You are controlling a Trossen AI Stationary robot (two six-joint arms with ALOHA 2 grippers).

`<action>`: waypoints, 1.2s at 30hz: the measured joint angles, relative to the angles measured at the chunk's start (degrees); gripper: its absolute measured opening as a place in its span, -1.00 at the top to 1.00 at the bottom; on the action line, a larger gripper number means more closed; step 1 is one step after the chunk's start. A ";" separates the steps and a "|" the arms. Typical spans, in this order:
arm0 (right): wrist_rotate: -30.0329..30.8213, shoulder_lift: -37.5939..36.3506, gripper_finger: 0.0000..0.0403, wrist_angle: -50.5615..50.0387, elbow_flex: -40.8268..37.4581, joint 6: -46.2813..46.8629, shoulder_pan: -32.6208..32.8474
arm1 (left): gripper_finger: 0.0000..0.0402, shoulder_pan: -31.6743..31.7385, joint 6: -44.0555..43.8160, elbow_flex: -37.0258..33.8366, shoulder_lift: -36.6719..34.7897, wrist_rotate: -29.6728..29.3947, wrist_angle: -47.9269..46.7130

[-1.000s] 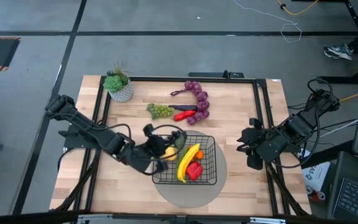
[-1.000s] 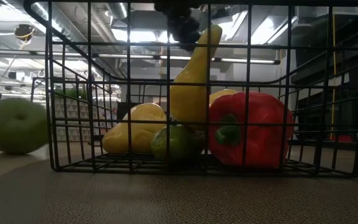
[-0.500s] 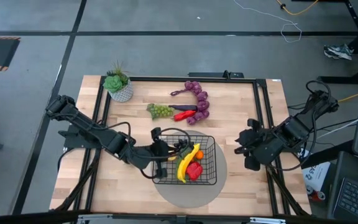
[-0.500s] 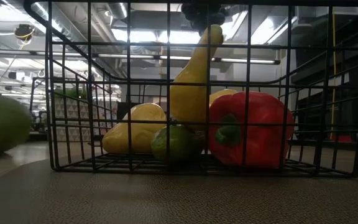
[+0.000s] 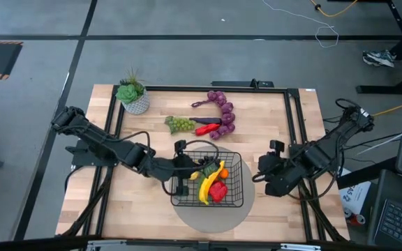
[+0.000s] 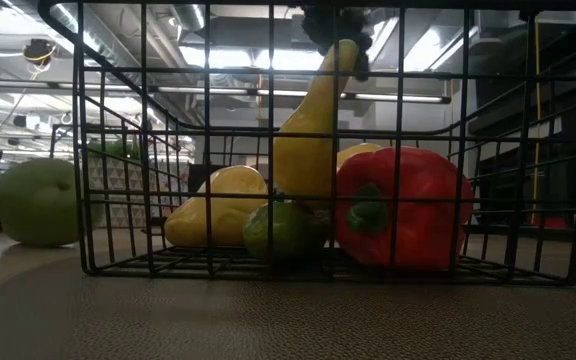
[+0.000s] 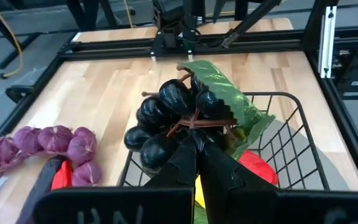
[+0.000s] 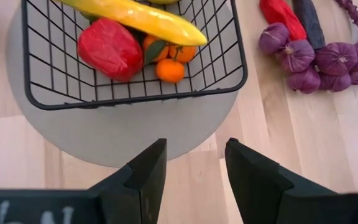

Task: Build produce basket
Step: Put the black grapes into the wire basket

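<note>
Dark grapes poised over the basket, left tool in charge.

Dark grape bunch [image 7: 173, 115] with its green leaf, pinched by the stem in the clenched left tool [image 5: 182, 166], hanging above the back-middle part of the basket [image 5: 234, 197]; drop point straight below, beside the banana [image 5: 208, 183] and red pepper [image 5: 218, 191] already inside. Basket on a round grey mat [image 5: 211, 217] at the table [image 5: 271, 136] front. Right tool [image 5: 266, 181] empty, fingers apart, just right of the basket, farther from the load. Purple bulbs [image 5: 225, 111], green grapes [image 5: 180, 125] behind the basket, not yet loaded.
</note>
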 joint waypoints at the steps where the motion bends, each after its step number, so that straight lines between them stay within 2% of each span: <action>1: 0.00 0.47 0.18 0.00 0.00 0.16 0.00 | 1.00 0.53 -0.02 0.00 0.00 0.73 -0.02; 8: -0.92 2.87 0.18 0.07 0.00 0.86 0.00 | 1.00 2.47 -0.38 0.00 0.00 5.34 -1.41; 17: -8.17 3.89 0.18 0.04 0.00 8.49 0.04 | 1.00 1.15 -3.43 -0.02 0.00 5.16 -7.22; 24: -8.88 3.89 0.18 0.03 0.00 9.28 0.04 | 1.00 -0.22 -3.55 -0.02 0.00 5.02 -7.64; 33: 0.37 3.89 0.18 0.08 0.00 7.54 0.05 | 1.00 -1.24 -7.01 -0.02 -0.02 5.00 -7.64; 36: 6.85 3.89 0.18 1.94 0.00 2.81 0.07 | 1.00 -1.22 -8.05 -0.02 -0.02 4.92 -7.62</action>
